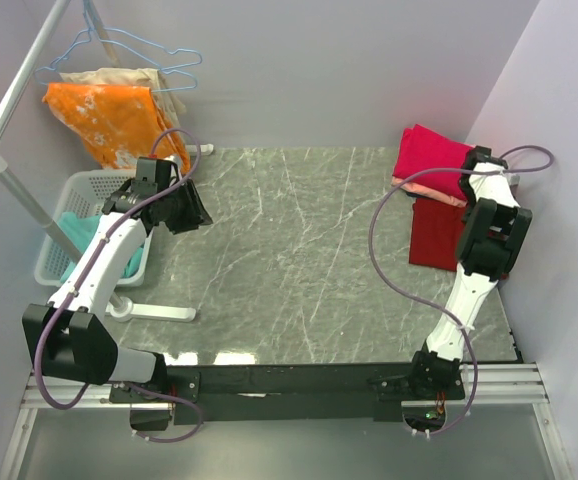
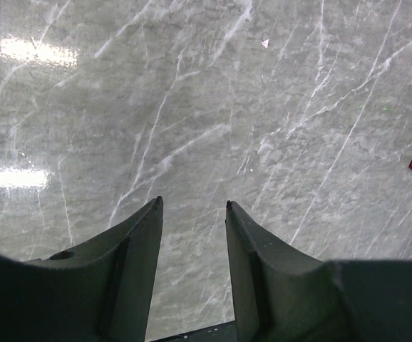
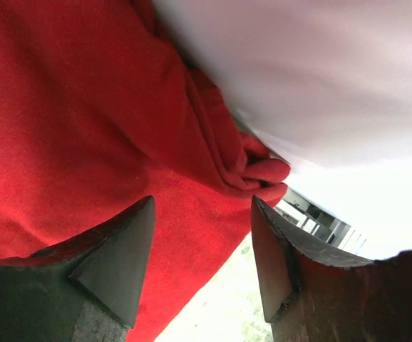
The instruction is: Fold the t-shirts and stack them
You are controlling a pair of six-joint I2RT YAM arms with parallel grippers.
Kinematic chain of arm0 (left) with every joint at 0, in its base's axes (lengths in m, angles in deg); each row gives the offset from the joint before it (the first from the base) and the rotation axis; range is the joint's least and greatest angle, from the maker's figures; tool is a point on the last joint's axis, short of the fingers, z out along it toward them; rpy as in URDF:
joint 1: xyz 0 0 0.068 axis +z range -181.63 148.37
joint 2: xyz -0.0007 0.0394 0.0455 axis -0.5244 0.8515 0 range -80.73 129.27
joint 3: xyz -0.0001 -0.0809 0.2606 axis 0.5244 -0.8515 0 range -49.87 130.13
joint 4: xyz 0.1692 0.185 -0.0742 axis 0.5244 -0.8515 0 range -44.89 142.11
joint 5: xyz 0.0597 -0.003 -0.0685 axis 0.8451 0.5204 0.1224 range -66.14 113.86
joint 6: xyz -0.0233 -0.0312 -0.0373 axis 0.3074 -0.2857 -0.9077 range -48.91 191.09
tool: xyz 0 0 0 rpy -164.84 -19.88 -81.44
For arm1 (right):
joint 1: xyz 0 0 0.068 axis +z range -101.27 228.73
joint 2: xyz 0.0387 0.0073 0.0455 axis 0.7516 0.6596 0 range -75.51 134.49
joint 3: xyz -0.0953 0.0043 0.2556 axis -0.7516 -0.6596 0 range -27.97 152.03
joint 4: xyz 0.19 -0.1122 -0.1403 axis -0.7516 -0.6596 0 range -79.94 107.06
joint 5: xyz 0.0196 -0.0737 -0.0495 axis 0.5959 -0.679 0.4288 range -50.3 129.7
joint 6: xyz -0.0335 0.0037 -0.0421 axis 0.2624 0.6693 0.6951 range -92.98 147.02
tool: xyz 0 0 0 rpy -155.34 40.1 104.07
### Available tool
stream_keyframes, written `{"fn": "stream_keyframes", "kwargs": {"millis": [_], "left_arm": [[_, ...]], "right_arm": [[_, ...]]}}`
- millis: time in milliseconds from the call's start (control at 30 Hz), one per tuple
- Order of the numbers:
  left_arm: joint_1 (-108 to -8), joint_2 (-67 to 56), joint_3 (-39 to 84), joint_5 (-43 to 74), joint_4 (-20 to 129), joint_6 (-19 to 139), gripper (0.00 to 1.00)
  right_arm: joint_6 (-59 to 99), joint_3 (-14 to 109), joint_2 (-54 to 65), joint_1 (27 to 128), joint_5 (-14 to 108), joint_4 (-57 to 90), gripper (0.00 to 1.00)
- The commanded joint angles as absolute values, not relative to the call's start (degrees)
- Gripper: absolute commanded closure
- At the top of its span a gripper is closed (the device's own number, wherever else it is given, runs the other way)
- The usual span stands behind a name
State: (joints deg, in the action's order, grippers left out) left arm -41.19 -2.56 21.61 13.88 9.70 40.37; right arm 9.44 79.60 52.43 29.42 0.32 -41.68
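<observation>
As the red t-shirt [image 3: 63, 107] rests on the pile [image 1: 432, 238] at two o'clock, the right tool [image 3: 202, 206] gapes wide, empty. The left tool [image 2: 193, 204] hangs half open, empty.

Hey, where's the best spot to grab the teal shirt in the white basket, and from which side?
Pinch a raised fold of the teal shirt where it lies bunched in the white basket, coming straight down from above. The basket's walls ring the cloth, so a sideways approach looks blocked. The left pincer is nearest and stands open with nothing in it.
</observation>
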Motion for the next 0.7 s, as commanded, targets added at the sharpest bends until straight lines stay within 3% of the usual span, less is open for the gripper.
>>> {"fn": "stream_keyframes", "kwargs": {"millis": [0, 267, 667], "left_arm": [[-41.03, -2.94, 22.47, 12.43, 12.30, 40.94, 0.54], [-41.03, -3.65, 22.11, 12.78, 12.74, 41.21, 0.54], [-41.03, -5.32, 20.71, 13.22, 12.74, 41.29, 0.54]], "right_arm": [[8.21, 80.05, 43.51, 30.62, -0.99, -39.63, 0.37], [7.95, 76.54, 39.80, 35.98, -1.71, -38.83, 0.37], [5.40, 74.24, 49.29, 37.83, 16.31, -37.17, 0.37]]}}
